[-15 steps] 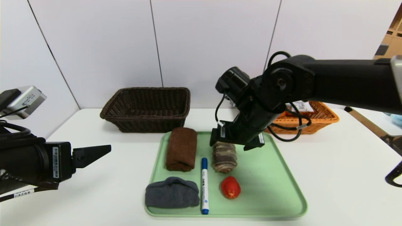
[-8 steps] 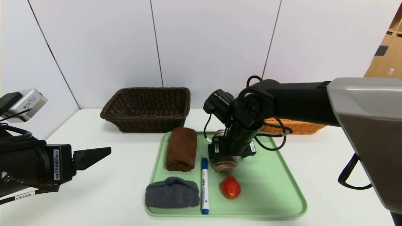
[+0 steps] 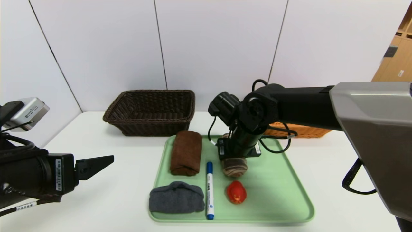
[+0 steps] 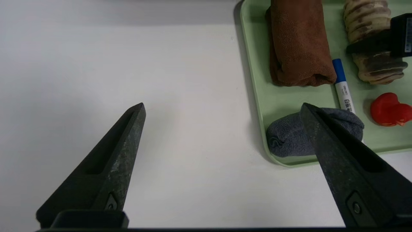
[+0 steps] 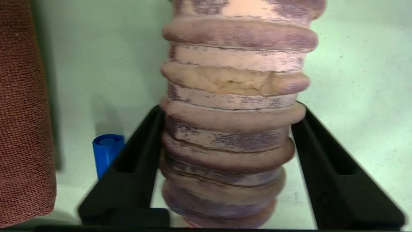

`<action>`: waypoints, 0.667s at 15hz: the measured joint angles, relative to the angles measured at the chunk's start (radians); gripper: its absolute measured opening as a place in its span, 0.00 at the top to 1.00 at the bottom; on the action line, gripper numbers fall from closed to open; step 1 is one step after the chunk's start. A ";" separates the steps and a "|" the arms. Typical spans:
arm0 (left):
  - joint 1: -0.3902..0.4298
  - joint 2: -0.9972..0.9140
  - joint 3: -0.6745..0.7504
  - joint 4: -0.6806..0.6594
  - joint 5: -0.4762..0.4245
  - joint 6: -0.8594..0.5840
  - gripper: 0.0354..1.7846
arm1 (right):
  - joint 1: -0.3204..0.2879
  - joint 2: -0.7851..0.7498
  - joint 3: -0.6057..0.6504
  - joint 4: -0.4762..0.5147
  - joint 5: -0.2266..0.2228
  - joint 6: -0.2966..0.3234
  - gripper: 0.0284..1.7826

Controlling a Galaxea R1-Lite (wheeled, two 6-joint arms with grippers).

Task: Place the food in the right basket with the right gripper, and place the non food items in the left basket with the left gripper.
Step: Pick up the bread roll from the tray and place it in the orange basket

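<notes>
The left tool hangs over bare white worktop, its two dark fingers spread wide with nothing between them. Beside it lies a green tray. On the tray rest a rolled brown towel, a folded grey cloth, a white marker with blue cap, a small red toy and a marbled bread roll. A black part, probably the other tool, crosses the roll.

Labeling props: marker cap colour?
Blue cap on a white marker; the head view shows it best.
</notes>
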 joint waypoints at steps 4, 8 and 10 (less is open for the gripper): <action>0.000 -0.020 0.055 -0.085 -0.004 0.010 0.06 | -0.004 -0.008 0.001 -0.001 0.034 0.018 0.55; 0.000 -0.030 0.069 -0.086 -0.006 0.008 0.06 | -0.015 -0.078 0.001 -0.027 0.228 0.083 0.92; 0.000 -0.032 0.070 -0.085 -0.007 0.008 0.06 | -0.028 -0.143 0.001 -0.065 0.303 0.089 0.92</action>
